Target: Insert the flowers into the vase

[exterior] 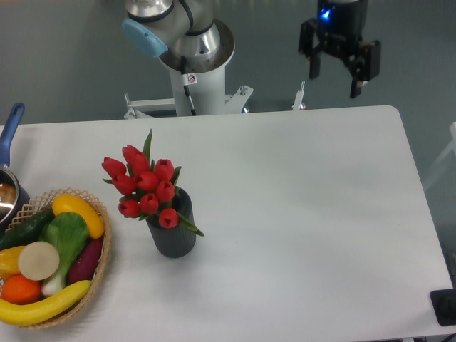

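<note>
From the fixed camera, your only view, the flowers (146, 183) stand in the vase (173, 233). Their stems go down into its mouth and the red buds lean out toward 10 o'clock over the rim. The vase stands upright on the table (306, 221), left of centre, at about 8 o'clock from the table's middle. Nothing touches it.

The gripper (340, 65) hangs at about 1 o'clock from the table's middle, up above the far edge and well apart from the vase. Its 2 fingers are spread with bare gap between them, so it is released and carries nothing. A blue light shows on its body.

To your judgement, the task looks done: the bunch is seated and the vase has not tipped. All that seems left is for you to check the lean. The buds sit off-centre, so the bunch may rest on 1 side of the rim rather than deep in the vase; how far the stems reach inside is hidden.

At 9 o'clock from the vase, near it but apart, sits a basket (100, 267) of fruit and vegetables. A pot (8, 187) with a blue handle shows at the left edge.
</note>
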